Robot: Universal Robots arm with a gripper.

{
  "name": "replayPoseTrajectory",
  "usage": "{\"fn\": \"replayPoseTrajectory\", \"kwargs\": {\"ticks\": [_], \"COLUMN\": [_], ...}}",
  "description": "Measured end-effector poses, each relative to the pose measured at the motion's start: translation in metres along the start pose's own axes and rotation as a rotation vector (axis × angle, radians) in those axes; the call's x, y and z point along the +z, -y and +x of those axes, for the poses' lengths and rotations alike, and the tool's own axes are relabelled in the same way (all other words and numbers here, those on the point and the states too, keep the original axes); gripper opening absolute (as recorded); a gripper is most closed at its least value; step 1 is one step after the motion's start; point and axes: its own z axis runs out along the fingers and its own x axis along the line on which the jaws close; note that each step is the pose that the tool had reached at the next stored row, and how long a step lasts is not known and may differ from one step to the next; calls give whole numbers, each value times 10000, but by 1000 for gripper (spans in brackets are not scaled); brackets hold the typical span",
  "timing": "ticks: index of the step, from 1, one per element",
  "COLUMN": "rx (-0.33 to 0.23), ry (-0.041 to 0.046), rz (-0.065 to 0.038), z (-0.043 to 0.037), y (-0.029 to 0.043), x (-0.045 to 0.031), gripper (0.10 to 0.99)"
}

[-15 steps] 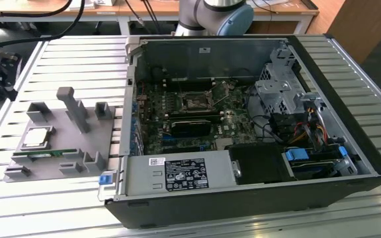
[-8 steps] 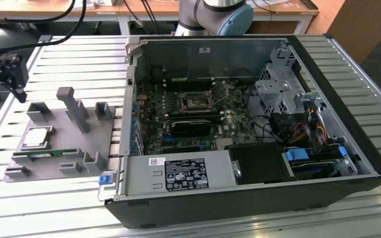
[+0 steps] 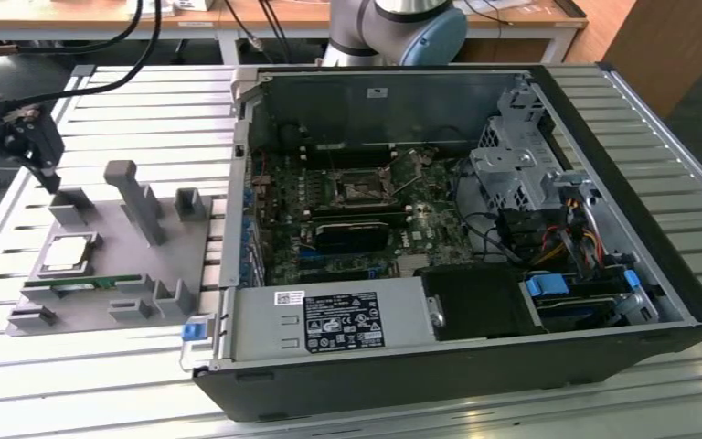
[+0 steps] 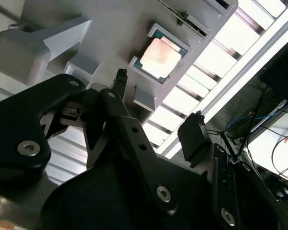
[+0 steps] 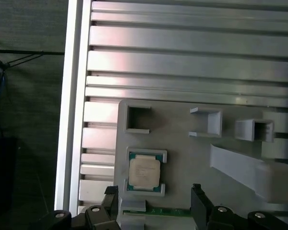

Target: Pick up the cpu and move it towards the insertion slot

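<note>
The slatted metal tabletop carries an open computer case that takes up the side toward the exterior view's right edge. A grey plastic tray lies toward the left edge. Inside the case, a black label sits on the grey power supply, and a small sticker sits on the far inner wall. Both bear print too fine to read. The pincer hangs over the tray with its two black fingers spread and nothing between them, a little above the chip and not touching it. The socket sits in the middle of the circuit board, well away from the tray. The chip lies flat in a square recess of the tray, near the tray's edge closest to the tabletop's left edge. A green memory stick lies just beside it. The chip looks light, thin and rigid, and its smooth metal lid is probably slippery. Its underside contacts would be delicate, so the safest hold is likely across two opposite edges, squarely and gently. Faint marks show on the lid, but they are not legible.
</note>
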Motion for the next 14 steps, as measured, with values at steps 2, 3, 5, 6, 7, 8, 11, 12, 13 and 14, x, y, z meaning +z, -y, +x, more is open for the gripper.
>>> {"fn": "replayPoseTrajectory", "kwargs": {"ticks": [2, 3, 5, 6, 7, 8, 11, 12, 13, 14], "rx": [0, 0, -1, -1, -1, -1, 0, -1, 0, 0], "ry": [2, 0, -1, -1, -1, -2, -2, -1, -1, -2], "rz": [-8, -8, -9, -9, -9, -9, -9, -9, -9, -9], "z": [1, 2, 2, 3, 3, 4, 7, 7, 7, 8], "y": [5, 7, 14, 19, 24, 29, 37, 40, 42, 44], "x": [28, 40, 67, 81, 95, 108, 144, 156, 168, 179], "gripper": [706, 706, 706, 706, 706, 706, 706, 706, 706, 706]}}
